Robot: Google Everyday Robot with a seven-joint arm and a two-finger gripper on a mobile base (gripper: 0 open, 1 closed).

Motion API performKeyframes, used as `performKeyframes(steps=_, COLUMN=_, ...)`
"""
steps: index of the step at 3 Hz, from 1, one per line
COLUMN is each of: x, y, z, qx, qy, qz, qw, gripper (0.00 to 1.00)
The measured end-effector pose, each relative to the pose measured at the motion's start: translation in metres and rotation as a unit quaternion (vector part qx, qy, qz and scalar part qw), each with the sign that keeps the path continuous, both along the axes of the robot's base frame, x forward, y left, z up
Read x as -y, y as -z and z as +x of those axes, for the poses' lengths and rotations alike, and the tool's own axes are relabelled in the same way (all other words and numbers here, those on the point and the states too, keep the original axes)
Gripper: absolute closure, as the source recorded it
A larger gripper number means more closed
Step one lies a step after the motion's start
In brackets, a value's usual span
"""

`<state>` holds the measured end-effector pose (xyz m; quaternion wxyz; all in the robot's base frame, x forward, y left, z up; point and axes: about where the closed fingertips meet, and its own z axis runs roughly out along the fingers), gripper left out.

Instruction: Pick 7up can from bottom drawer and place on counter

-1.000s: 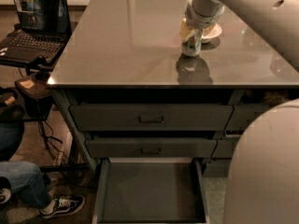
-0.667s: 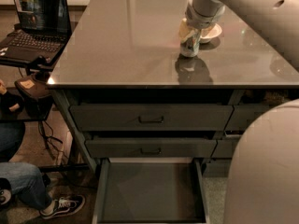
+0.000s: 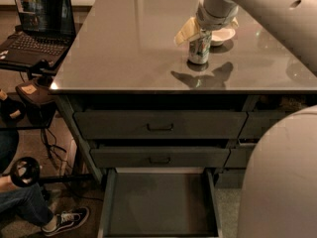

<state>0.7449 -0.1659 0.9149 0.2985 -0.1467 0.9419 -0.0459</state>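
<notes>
The 7up can, green and white, stands upright on the glossy grey counter, right of its middle. My gripper hangs just above and around the can's top. It is open: a cream fingertip is spread out to the can's left and the other to its right. The bottom drawer is pulled out below the counter, and its flat dark floor is bare.
A white bowl sits right behind the can. Two shut drawers with bar handles are under the counter. A laptop rests on a stand at the left. A person's leg and shoe are at the lower left. My pale body fills the lower right.
The gripper's left finger has swung out away from the can, which stays standing on the counter at the same spot.
</notes>
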Motion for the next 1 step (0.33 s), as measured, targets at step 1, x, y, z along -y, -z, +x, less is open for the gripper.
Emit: performKeyframes(steps=1, x=0.0000, y=0.0000, z=0.0000, qx=0.000, qy=0.000, qz=0.000, qw=1.0000, gripper=0.00)
